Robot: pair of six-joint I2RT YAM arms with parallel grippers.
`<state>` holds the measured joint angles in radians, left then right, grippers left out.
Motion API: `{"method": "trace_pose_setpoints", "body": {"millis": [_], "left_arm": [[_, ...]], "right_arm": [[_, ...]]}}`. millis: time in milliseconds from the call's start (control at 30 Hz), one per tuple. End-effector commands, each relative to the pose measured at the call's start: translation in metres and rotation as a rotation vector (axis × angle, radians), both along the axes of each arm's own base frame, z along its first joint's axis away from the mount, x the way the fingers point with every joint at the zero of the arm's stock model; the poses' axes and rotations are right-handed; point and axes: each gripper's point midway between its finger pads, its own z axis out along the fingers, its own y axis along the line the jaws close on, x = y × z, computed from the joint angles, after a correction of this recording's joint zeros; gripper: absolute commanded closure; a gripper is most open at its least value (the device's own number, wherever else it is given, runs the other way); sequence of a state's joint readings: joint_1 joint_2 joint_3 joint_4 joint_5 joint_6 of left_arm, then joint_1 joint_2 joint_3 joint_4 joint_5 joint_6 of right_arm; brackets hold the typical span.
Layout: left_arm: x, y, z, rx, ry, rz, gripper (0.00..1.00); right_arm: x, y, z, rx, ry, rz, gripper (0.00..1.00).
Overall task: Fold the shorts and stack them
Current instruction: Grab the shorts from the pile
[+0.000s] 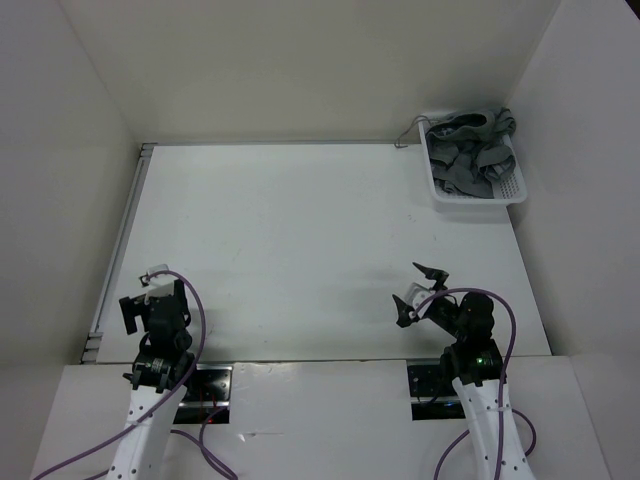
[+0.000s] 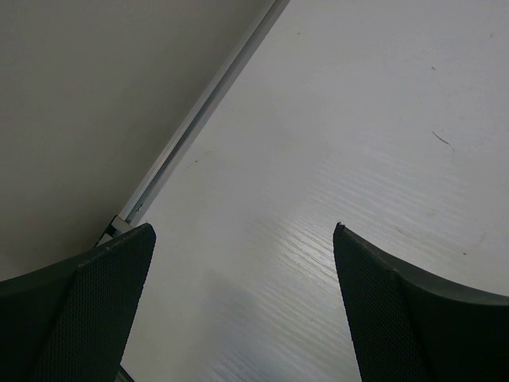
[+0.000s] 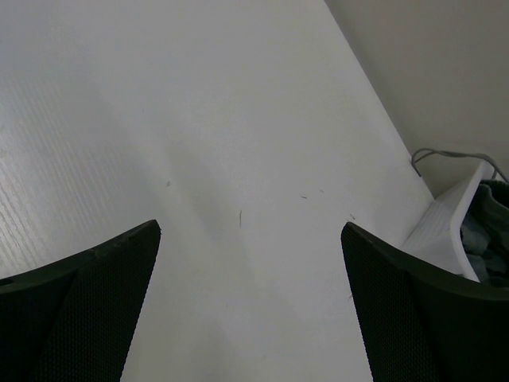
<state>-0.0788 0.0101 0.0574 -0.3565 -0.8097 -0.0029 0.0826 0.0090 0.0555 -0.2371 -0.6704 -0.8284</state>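
Observation:
Grey shorts (image 1: 470, 160) lie crumpled in a heap inside the white mesh basket (image 1: 478, 203) at the far right corner of the table. A thin drawstring (image 1: 408, 134) hangs over the basket's far left corner. The right wrist view shows a bit of the grey fabric (image 3: 487, 231) at its right edge. My left gripper (image 1: 152, 300) is open and empty near the front left of the table. My right gripper (image 1: 420, 292) is open and empty near the front right, far from the basket. In both wrist views only bare table lies between the fingers.
White walls enclose the table at the back and on both sides. A metal rail (image 1: 122, 232) runs along the table's left edge, also in the left wrist view (image 2: 199, 119). The basket's corner (image 3: 445, 231) and the drawstring (image 3: 445, 155) show in the right wrist view.

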Motion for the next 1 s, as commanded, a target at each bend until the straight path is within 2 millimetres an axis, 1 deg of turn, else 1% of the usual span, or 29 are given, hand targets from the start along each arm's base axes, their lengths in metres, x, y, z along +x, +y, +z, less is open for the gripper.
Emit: {"method": "trace_pose_setpoints", "body": {"millis": [0,300,400,433,500,533,600,633,667,733,767,800,833,867,933,967], "left_arm": [[-0.005,0.005,0.010,0.010,-0.023,0.032,0.01],[-0.006,0.005,0.009,0.010,-0.013,0.032,0.01],[-0.013,0.010,0.009,0.025,0.008,0.065,0.01],[-0.019,0.016,0.012,0.044,0.007,0.113,0.01],[-0.028,0.025,0.026,0.069,-0.028,0.193,0.01],[-0.037,0.034,0.035,0.093,-0.065,0.276,0.01],[-0.045,0.040,0.042,0.111,-0.092,0.346,0.01],[-0.054,0.043,0.046,0.128,-0.081,0.387,0.01],[-0.054,0.043,0.046,0.128,-0.081,0.387,0.01],[-0.064,0.045,0.042,0.152,-0.022,0.403,0.01],[-0.072,0.049,0.044,0.173,-0.013,0.451,0.01],[-0.074,0.049,0.042,0.180,0.006,0.449,0.01],[-0.079,0.050,0.045,0.191,0.020,0.466,0.01],[-0.089,0.054,0.050,0.213,0.007,0.529,0.01],[-0.096,0.056,0.058,0.221,-0.034,0.593,0.01],[-0.098,0.057,0.059,0.227,-0.035,0.609,0.01]], "right_arm": [[0.002,0.004,-0.002,-0.028,-0.063,0.037,0.01],[0.002,0.004,-0.002,-0.028,-0.063,0.037,0.01],[0.002,0.004,-0.002,-0.028,-0.063,0.037,0.01],[0.002,0.004,-0.002,-0.028,-0.063,0.037,0.01],[0.002,0.004,-0.002,-0.028,-0.063,0.037,0.01],[0.002,0.004,-0.002,-0.028,-0.063,0.037,0.01],[0.002,0.004,-0.002,-0.028,-0.063,0.037,0.01],[0.002,0.004,-0.002,-0.028,-0.063,0.037,0.01],[0.002,0.004,-0.002,-0.028,-0.063,0.037,0.01],[0.001,0.007,0.001,-0.038,-0.087,0.062,0.01],[0.000,0.009,0.003,-0.065,-0.116,0.080,0.01],[0.001,0.008,0.004,-0.163,-0.204,0.110,0.01],[0.004,0.006,0.006,-0.214,-0.253,0.111,0.01],[0.008,0.002,0.012,-0.272,-0.317,0.103,0.01],[0.016,-0.009,0.021,-0.280,-0.330,0.020,0.01],[0.018,-0.013,0.031,-0.284,-0.359,-0.008,0.01]]}}
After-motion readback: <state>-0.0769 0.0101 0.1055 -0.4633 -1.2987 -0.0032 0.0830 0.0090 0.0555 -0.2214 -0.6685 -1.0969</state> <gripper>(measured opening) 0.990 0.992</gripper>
